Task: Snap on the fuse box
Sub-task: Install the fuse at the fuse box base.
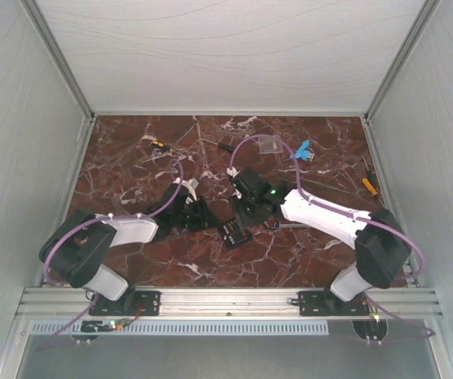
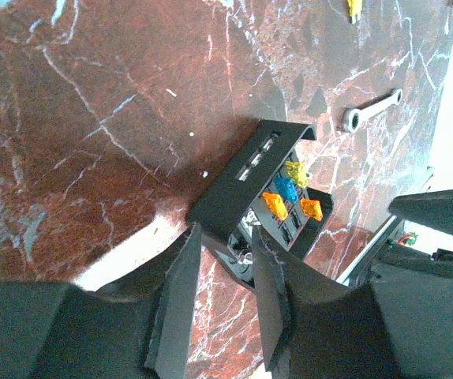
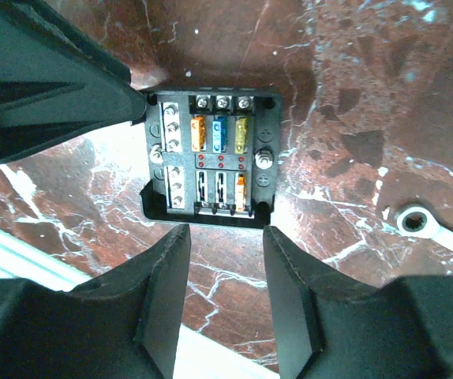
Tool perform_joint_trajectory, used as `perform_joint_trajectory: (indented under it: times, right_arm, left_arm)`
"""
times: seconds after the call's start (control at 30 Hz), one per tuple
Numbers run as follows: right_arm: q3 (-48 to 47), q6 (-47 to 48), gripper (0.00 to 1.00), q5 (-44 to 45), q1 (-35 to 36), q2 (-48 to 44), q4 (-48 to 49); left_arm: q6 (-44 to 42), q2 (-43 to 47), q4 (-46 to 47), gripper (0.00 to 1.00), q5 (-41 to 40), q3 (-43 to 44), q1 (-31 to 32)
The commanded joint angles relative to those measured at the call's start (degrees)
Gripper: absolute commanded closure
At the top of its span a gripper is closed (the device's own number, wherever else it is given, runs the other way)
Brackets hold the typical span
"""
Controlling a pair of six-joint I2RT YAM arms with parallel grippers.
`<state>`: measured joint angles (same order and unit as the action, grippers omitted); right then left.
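The fuse box (image 1: 233, 231) is a small black square box lying on the marble table between my two grippers. Its open face shows orange, blue and yellow fuses in the right wrist view (image 3: 211, 154) and the left wrist view (image 2: 278, 197). My left gripper (image 1: 204, 215) has its two fingers apart at the box's near corner (image 2: 225, 237), and marble shows between the fingers behind the tips. My right gripper (image 1: 246, 212) is open and empty (image 3: 226, 233), with its fingertips just short of the box's edge and not touching it.
A flat clear plastic plate (image 1: 270, 144) and a blue connector (image 1: 302, 150) lie at the back. A small wrench (image 3: 416, 221) lies right of the box, also in the left wrist view (image 2: 372, 108). A screwdriver (image 1: 368, 183) lies far right and a yellow-black tool (image 1: 157, 144) back left.
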<state>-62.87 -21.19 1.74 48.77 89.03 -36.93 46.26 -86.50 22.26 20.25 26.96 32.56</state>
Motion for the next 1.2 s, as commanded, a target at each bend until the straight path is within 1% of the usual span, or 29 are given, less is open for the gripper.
perform_joint_trajectory:
  times: [0.0, 0.1, 0.2, 0.3, 0.37, 0.53, 0.73, 1.17]
  right_arm:
    - [-1.8, -2.6, 0.61, -0.7, -2.1, -3.9, -4.3]
    - [-3.9, -1.6, 0.66, -0.1, -2.5, -2.6, -8.2]
    - [-5.5, -0.6, 0.68, 1.3, -2.4, -0.1, -10.3]
    - [-6.6, 0.1, 0.70, 0.3, -2.4, 2.0, -9.5]
    - [-7.0, 0.4, 0.74, -0.5, -2.3, 3.7, -8.9]
    - [-7.1, 1.1, 0.78, -1.5, -1.9, 7.1, -7.4]
    - [-7.4, 1.2, 0.81, -3.2, -1.8, 9.0, -5.7]
    - [-7.3, 0.5, 0.87, -3.7, -1.7, 11.6, -4.2]
  left_arm:
    - [-3.6, -0.5, -0.5, 0.67, 3.3, 3.5, -1.0]
    - [-5.4, -1.6, -1.8, 0.66, 5.2, 5.6, -1.3]
    - [-6.1, -1.2, -3.7, 0.62, 5.4, 6.3, -1.3]
    - [-6.0, 0.3, -6.5, 0.57, 5.2, 6.0, -1.3]
    - [-5.8, 1.3, -8.4, 0.54, 5.2, 5.5, -1.3]
    - [-4.8, 2.1, -12.0, 0.50, 6.3, 4.9, -1.1]
    - [-4.3, 0.6, -12.7, 0.50, 8.4, 6.4, -0.4]
    - [-4.5, -2.1, -13.8, 0.54, 8.6, 9.0, 0.1]
